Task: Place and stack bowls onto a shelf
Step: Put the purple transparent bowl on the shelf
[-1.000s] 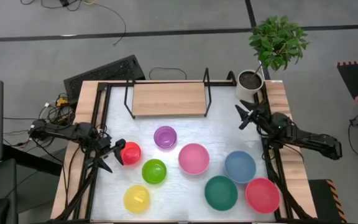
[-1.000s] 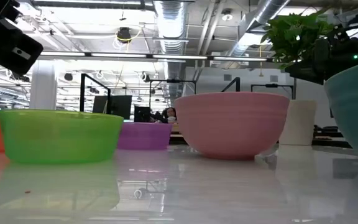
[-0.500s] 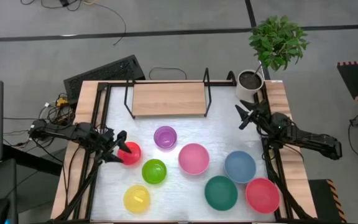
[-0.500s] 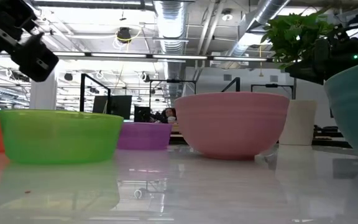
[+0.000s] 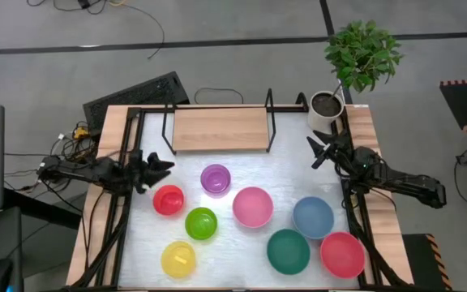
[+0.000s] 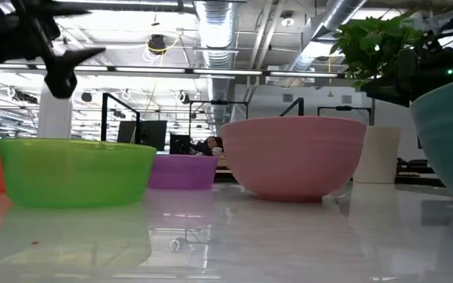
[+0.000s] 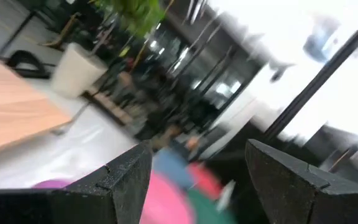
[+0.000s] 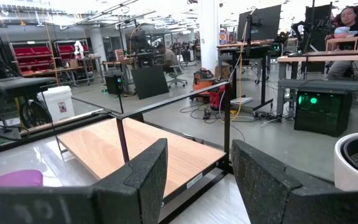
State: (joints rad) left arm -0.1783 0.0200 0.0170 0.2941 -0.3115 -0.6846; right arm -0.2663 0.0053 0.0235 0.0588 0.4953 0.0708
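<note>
Eight bowls rest on their bases on the white table: small red (image 5: 169,199), purple (image 5: 215,178), lime-green (image 5: 201,223) and yellow (image 5: 178,258); larger pink (image 5: 253,206), blue (image 5: 313,216), teal (image 5: 288,251) and red (image 5: 342,254). The wooden shelf (image 5: 220,128) stands at the far edge. My left gripper (image 5: 156,168) is open and empty, above the table just beyond the small red bowl on its far-left side. My right gripper (image 5: 319,150) is open and empty at the right, facing the shelf (image 8: 142,152).
A white plant pot (image 5: 326,108) with a green plant stands at the far right corner, close to my right gripper. A black frame (image 5: 130,162) borders the table on both sides. Bare white tabletop (image 5: 290,166) lies between the shelf and the bowls.
My left gripper has swung from beside the small red bowl's left side toward the table's far edge, passing the bowl's rim, and now hovers beyond it. The small red bowl has stayed in place. My right arm has kept still.
</note>
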